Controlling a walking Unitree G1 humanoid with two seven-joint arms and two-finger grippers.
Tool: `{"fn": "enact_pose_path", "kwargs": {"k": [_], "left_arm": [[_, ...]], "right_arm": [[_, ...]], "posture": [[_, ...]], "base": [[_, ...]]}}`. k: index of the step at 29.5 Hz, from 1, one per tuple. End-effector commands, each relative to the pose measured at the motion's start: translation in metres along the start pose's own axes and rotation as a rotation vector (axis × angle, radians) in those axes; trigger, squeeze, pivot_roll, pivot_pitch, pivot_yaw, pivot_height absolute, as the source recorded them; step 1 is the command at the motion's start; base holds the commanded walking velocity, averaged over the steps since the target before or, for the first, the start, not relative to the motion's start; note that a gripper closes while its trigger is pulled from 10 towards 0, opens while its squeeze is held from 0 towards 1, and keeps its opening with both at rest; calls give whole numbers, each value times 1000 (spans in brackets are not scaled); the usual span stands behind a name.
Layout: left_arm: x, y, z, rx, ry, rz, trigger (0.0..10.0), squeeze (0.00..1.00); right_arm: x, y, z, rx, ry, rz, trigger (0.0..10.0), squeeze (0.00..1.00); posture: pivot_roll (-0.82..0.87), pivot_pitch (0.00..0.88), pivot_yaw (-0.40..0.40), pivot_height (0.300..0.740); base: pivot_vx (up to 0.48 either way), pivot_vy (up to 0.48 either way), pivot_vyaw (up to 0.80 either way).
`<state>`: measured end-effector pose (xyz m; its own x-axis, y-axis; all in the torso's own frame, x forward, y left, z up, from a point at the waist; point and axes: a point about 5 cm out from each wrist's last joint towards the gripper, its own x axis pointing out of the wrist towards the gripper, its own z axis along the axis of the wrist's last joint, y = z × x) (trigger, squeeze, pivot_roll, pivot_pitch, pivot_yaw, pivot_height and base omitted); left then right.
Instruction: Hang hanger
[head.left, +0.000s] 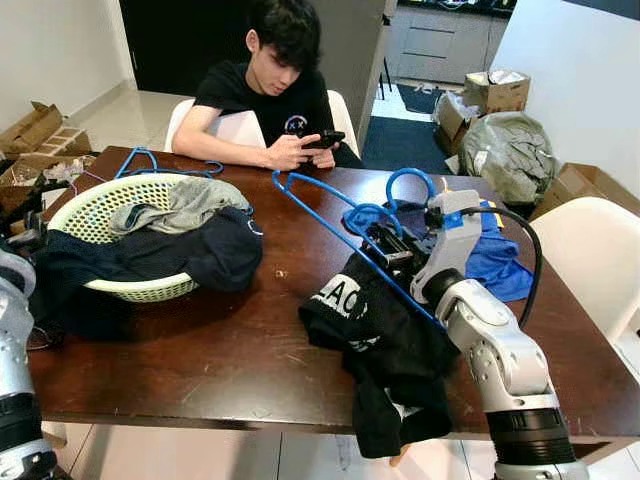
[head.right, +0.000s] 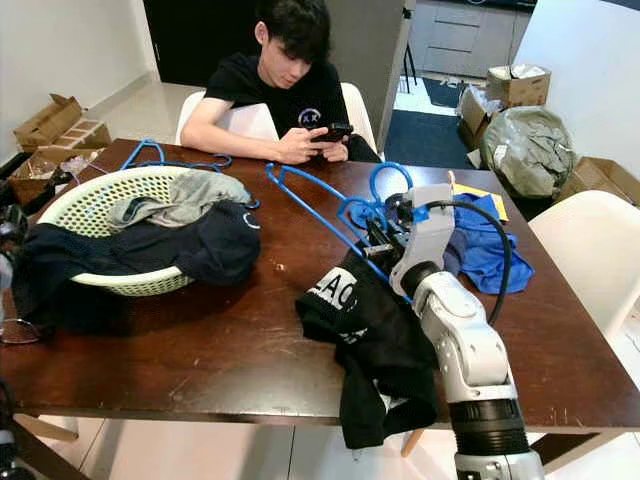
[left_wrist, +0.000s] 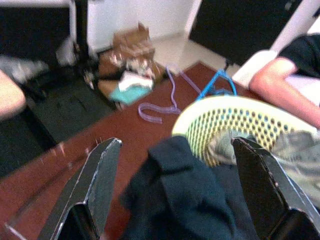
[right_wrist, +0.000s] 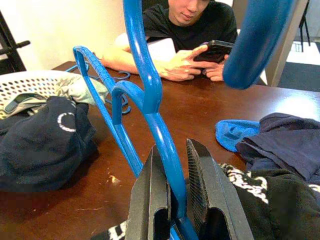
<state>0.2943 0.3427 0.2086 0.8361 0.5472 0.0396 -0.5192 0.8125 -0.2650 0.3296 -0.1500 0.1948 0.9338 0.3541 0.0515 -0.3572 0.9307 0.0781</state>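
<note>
Lower end of the blue hanger (head.left: 330, 225) partly hidden by the right arm, above the black shirt (head.left: 385, 345) at the desk's (head.left: 240, 350) near edge; shirt hem draped over that edge, print on it readable only in part. Left arm cut off at the desk's left corner. Left wrist view blurred: floor clutter beyond the desk hard to make out. Second blue hanger (head.left: 150, 163) at the desk's far left, partly hidden behind the basket (head.left: 120, 215).

Hanger: thin blue plastic, long straight bar slanting up from above the shirt toward the desk's far side, curved hook (head.left: 408, 183) rising above the desk's right half. Right hand (right_wrist: 176, 200) clamped tight on the bar, black fingers (right_wrist: 150, 200) pressed against either side of it, just above the shirt.

Left hand (left_wrist: 175, 180) spread wide, gripping nothing, hovering over dark cloth (head.left: 180, 255) at the desk's left end.

Basket: pale green, perforated, on the desk's left half; grey garment (head.left: 180, 205) inside, dark cloth spilling over its rim onto the desk. Blue clothes (head.left: 500, 260) heaped on the desk's right side, behind the right arm. Person (head.left: 270, 90) seated at the desk's far side, phone (head.left: 325, 140) in both hands.
</note>
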Motion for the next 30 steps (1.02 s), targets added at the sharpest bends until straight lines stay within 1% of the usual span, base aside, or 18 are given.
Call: {"fn": "enact_pose_path", "kwargs": {"k": [1, 7, 11, 16, 19, 23, 27, 28, 30], "left_arm": [[3, -5, -2, -23, 23, -21, 10000, 0], [11, -9, -4, -59, 62, -24, 10000, 0], [12, -10, -5, -73, 68, -25, 10000, 0], [13, -11, -14, -95, 128, -12, 10000, 0], [12, -10, -17, -107, 146, 0, 10000, 0], [11, -6, -25, -85, 180, 35, 10000, 0], [11, -5, -27, -84, 186, 42, 10000, 0], [11, -6, -26, -87, 182, 41, 4745, 0], [11, -6, -26, -87, 182, 41, 4745, 0]], "right_arm": [[0, -1, 2, -7, 1, 1, 10000, 0], [-2, -2, 2, -7, 2, -9, 10000, 0], [-3, -3, 2, -7, 3, -13, 10000, 0], [-4, -4, 2, -5, 6, -19, 10000, 0], [-4, -4, 2, -6, 7, -19, 10000, 0], [-4, -4, 2, 2, 11, -21, 10000, 0], [-4, -4, 1, 4, 12, -21, 10000, 0], [-4, -4, 1, 5, 12, -22, 10000, 0], [-4, -4, 1, 5, 12, -22, 10000, 0]], "posture": [[63, 28, -106, 740], [55, 32, -98, 740], [55, 32, -98, 740], [50, 37, -95, 740], [50, 37, -95, 740], [53, 38, -97, 740], [55, 39, -98, 740], [55, 40, -97, 740], [55, 40, -97, 740]], "base": [[0, 0, 0], [0, 0, 0], [0, 0, 0], [0, 0, 0], [0, 0, 0], [0, 0, 0], [0, 0, 0], [0, 0, 0], [0, 0, 0]]}}
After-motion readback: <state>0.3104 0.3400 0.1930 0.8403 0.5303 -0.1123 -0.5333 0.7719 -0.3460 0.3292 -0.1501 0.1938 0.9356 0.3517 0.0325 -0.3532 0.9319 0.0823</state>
